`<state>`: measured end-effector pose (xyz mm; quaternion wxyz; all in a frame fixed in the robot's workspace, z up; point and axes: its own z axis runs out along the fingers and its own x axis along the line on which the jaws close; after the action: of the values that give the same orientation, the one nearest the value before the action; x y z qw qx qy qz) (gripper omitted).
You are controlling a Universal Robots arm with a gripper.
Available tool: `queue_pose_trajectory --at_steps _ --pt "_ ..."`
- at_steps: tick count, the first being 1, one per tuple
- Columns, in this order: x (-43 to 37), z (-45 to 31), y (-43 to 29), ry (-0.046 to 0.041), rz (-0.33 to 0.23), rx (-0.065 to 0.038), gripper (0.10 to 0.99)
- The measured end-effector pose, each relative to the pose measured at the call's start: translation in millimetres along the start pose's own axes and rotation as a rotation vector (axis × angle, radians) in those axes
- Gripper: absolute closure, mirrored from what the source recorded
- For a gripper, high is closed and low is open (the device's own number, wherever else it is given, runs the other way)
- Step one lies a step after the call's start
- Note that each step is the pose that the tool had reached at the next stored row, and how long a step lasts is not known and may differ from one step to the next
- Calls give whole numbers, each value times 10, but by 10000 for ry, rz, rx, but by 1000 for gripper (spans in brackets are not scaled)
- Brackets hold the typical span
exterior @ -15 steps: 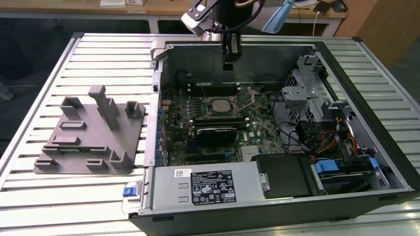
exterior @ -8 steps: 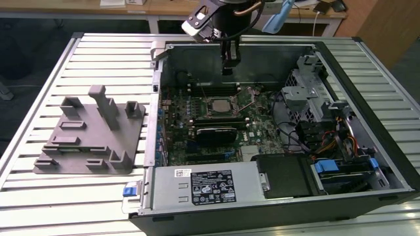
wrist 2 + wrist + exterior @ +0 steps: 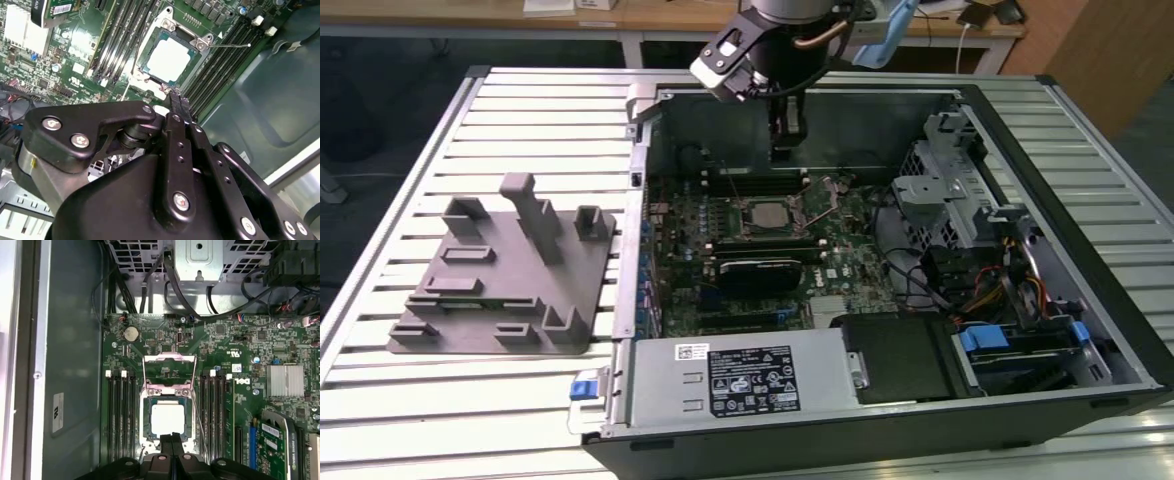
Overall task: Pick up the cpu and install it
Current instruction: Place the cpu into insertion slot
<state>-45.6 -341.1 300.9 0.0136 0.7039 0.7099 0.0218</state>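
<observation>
**Open computer case, arm above: contents, near to far**

- Tabletop (image 3: 520, 110): slatted metal; it carries the computer case (image 3: 1121, 340), which lies on its side with the panel off.
- Power supply (image 3: 720, 378): grey box with a label. It sits at the near edge of the case, at 6 o'clock from the board in the exterior view.
- Grey fixture (image 3: 507, 270): a moulded block with upright posts. It stands on the tabletop outside the case, at 9 o'clock from the board.
- Expansion card (image 3: 761, 272): a black block on the motherboard, just nearer than the socket.
- Cpu (image 3: 767, 212) (image 3: 170, 60) (image 3: 167, 419): silvery square, lying flat in its socket on the motherboard.
- Load plate (image 3: 169, 371): swung up and open on the socket's right side.
- Memory slots (image 3: 120, 415): they flank the socket on both sides.
- Gripper (image 3: 783, 152) (image 3: 178, 96) (image 3: 172, 436): fingers pressed together, pad to pad.
  - It is raised above the board.
  - In the exterior view the cpu lies at 6 o'clock from its tips, apart from them.
  - In both wrist views the tips hang over the socket's edge, just beside the cpu.
- Arm (image 3: 781, 40): it comes down from 12 o'clock, over the case's far wall.
</observation>
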Motion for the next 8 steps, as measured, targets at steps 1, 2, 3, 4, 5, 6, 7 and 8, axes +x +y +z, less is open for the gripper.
queue_pose_trajectory --at_steps 1,2,3,4,5,6,7,8 --pt "0 16 -1 -1 3 0 980" --pt "0 31 -2 -2 6 0 980" --pt "-1 46 -2 -2 8 0 980" --pt "-1 63 -3 -1 12 0 980" --pt "-1 77 -4 -1 15 0 980" --pt "-1 91 -5 -1 17 0 980" --pt "-2 123 -6 -2 22 0 980" --pt "-2 136 -7 -1 23 -1 980"
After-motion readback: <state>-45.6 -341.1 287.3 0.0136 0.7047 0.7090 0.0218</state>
